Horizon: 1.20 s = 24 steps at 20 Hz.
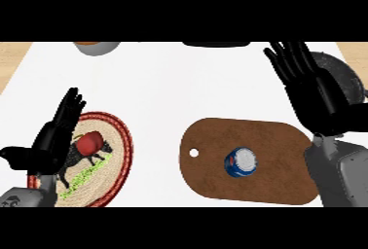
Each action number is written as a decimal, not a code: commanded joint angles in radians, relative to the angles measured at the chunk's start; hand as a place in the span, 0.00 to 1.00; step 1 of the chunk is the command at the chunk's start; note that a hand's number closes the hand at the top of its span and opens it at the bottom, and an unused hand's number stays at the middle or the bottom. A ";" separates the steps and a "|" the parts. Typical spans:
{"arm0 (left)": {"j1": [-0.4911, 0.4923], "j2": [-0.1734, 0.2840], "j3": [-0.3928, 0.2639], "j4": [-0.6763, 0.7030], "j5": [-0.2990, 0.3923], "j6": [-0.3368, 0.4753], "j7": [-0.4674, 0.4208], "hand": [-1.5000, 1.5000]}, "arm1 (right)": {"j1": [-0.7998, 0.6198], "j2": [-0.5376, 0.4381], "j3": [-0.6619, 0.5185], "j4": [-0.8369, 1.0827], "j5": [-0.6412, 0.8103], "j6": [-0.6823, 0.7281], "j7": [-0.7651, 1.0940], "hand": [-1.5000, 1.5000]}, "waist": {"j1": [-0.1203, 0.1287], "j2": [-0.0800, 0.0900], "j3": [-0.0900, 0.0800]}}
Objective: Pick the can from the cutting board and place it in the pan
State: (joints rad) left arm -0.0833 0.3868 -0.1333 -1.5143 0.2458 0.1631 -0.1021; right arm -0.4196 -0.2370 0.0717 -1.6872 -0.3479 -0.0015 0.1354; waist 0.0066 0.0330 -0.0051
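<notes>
- Looking down, I see the can (pixel 241 162) standing upright on the brown cutting board (pixel 248 131), right of its small hole.
- My right robot hand (pixel 316 87) hangs beyond the board's far right corner, fingers straight, holding nothing.
- The dark pan (pixel 343 73) shows behind that hand, partly hidden.
- My left robot hand (pixel 50 136) rests open, well left of the board, over a woven plate (pixel 119 141).

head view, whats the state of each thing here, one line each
can: upright on the cutting board, not held
cutting board: flat on the counter
pan: mostly hidden behind the right hand
plate: flat, partly hidden
left hand: open over the plate
right hand: open, fingers straight
</notes>
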 commanded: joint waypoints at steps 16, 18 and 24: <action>-0.034 0.037 -0.110 -0.113 -0.098 -0.048 0.271 0.50 | 0.398 -0.083 0.243 0.129 0.693 -0.439 0.319 0.00 | -0.012 -0.037 0.005; -0.110 0.001 -0.105 -0.006 -0.101 -0.052 0.248 0.50 | 0.357 -0.138 0.300 0.085 0.716 -0.319 0.449 0.00 | -0.019 -0.035 0.003; -0.080 0.049 -0.072 -0.023 -0.085 -0.105 0.224 0.50 | 0.205 -0.315 0.284 0.062 0.693 -0.002 0.716 0.00 | -0.001 -0.034 0.002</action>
State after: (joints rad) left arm -0.1762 0.4234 -0.2196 -1.5493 0.1599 0.0828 0.1487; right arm -0.1448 -0.4727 0.3545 -1.5876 0.3579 -0.1658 0.6980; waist -0.0021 -0.0015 -0.0020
